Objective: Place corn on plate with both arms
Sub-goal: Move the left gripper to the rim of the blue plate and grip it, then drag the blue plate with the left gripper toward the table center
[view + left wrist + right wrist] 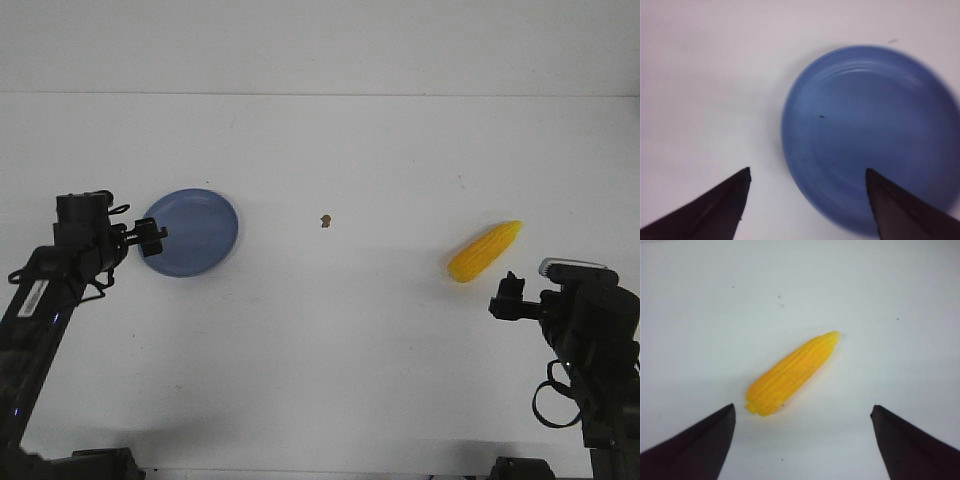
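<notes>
Here, corn lies far from plate — both fingers spread.

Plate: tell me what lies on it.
Nothing lies on the plate; its blue dish shows bare. A left pincer finger covers one edge. The corn lies apart on the table.

The plate lies on the table to the left, the corn well apart on the right. A small speck sits between them. The left gripper hangs at the plate's left rim; the right gripper hangs just in front of the corn.
</notes>
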